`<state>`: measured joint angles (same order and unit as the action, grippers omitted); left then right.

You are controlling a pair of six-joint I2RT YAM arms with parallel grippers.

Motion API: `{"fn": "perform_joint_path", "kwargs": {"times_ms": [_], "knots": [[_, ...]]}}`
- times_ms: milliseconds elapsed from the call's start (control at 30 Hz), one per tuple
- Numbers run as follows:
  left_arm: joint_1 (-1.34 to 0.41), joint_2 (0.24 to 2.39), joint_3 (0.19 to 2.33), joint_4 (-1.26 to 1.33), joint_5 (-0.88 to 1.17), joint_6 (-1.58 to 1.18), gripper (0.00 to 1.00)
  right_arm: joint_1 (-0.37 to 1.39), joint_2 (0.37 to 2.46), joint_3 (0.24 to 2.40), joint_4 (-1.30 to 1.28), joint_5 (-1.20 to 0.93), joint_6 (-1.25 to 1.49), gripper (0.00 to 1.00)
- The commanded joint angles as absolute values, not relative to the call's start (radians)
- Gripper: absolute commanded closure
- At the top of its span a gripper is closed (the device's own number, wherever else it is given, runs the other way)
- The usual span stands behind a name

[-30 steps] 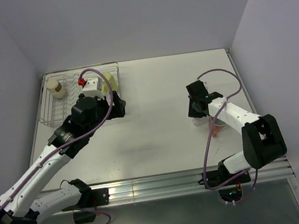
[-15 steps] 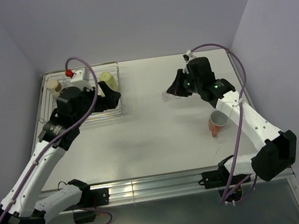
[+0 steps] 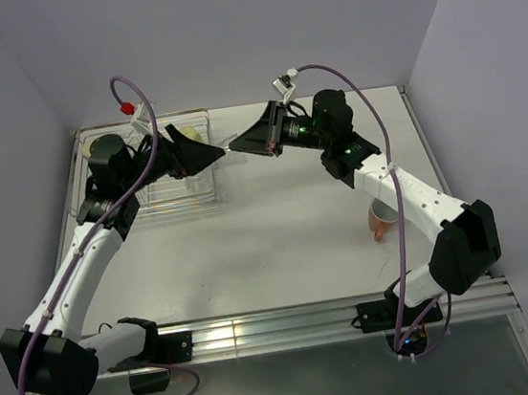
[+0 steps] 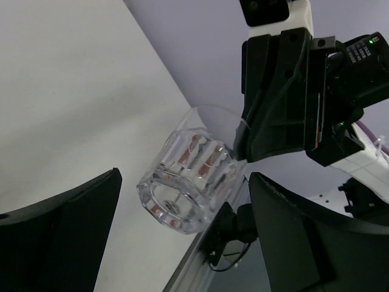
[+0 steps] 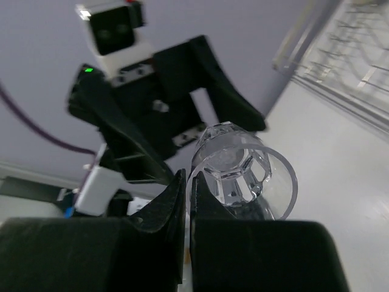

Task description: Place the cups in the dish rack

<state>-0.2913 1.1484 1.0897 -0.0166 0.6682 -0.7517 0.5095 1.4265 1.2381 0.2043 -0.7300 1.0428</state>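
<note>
The table (image 3: 279, 244) is flat, white and a bit shiny, with plain pale purple walls (image 3: 244, 36) around it. The dish rack (image 3: 163, 195) on it is made of thin silver wire. The clear glass (image 4: 191, 179) is thick, with flat sides and a heavy bottom. It hangs in the air just right of the dish rack, lying sideways. Its bottom points at the left gripper (image 4: 183, 176) and its mouth at the right gripper (image 5: 185, 188). The right gripper pinches its rim. The left gripper's fingers stand wide apart around it, not touching.
</note>
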Motion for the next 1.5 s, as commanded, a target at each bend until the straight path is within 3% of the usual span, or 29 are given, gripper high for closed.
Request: {"fn": "perform_joint_path", "kwargs": {"times_ms": [0,133,233,500,800,900,1000,1033,1100,1333,1467], "knots": [[-0.287,1.169,1.086,0.162,0.805,-0.844,0.07,0.517,1.443,1.273,0.506,-0.822,1.245,1.0],[-0.287,1.177,1.063,0.27,0.836,-0.91,0.09,0.52,1.468,1.253,0.645,-0.834,1.337,1.0],[-0.287,1.171,1.058,0.291,0.844,-0.939,0.16,0.518,1.477,1.235,0.71,-0.836,1.39,1.0],[-0.287,1.137,1.048,0.333,0.841,-0.973,0.28,0.511,1.476,1.201,0.735,-0.833,1.402,1.0],[-0.287,1.12,1.052,0.313,0.842,-0.966,0.33,0.483,1.47,1.177,0.752,-0.838,1.402,1.0],[-0.287,1.124,1.052,0.304,0.844,-0.965,0.46,0.485,1.473,1.175,0.753,-0.839,1.399,1.0],[-0.287,1.13,1.052,0.304,0.844,-0.962,0.67,0.485,1.473,1.178,0.741,-0.848,1.381,1.0],[-0.287,1.137,1.054,0.31,0.845,-0.972,0.83,0.485,1.471,1.18,0.726,-0.848,1.373,1.0],[-0.287,1.141,1.065,0.307,0.845,-0.974,0.99,0.486,1.463,1.184,0.697,-0.845,1.335,1.0],[-0.287,1.154,1.155,0.188,0.804,-0.918,1.0,0.482,1.422,1.221,0.433,-0.786,1.168,0.73],[-0.256,1.154,1.209,0.105,0.782,-0.876,1.0,0.456,1.398,1.273,0.252,-0.712,1.036,0.68]]}}
